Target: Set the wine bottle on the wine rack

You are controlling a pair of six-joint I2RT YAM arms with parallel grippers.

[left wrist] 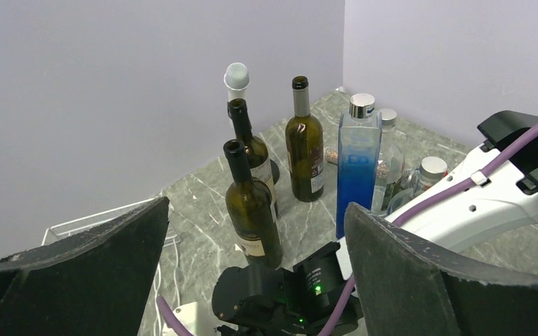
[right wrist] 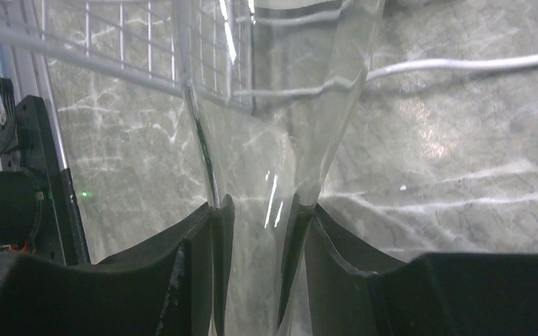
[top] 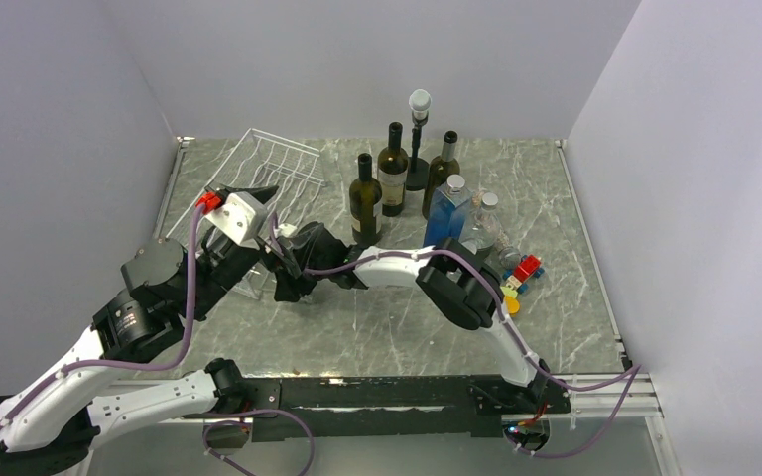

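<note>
At the far left, the left arm's black two-finger gripper [left wrist: 257, 210] hangs with its pads spread wide and nothing between them; its tips are hard to separate from the dark arm parts in the overhead view. Just beyond it lies the white wire rack of wavy parallel wires [top: 278, 159], tilted, with its near end hidden behind both wrists. The clear glass wine bottle [right wrist: 280, 105] is almost invisible from above. Only the right wrist camera shows it, and there its base is cut off by the upper edge of the picture. Its long axis runs straight away from the right arm's black gripper [right wrist: 263, 210], which is clamped on the narrow neck. The body widens toward the rack, whose wires show through the glass. Whether the glass rests on those wires cannot be told. To the right, three dark green glass wine bottles [top: 392, 169] stand upright on the grey marbled table [top: 575, 297], then a blue square bottle [top: 448, 210] and small coloured toy blocks [top: 521, 273].
</note>
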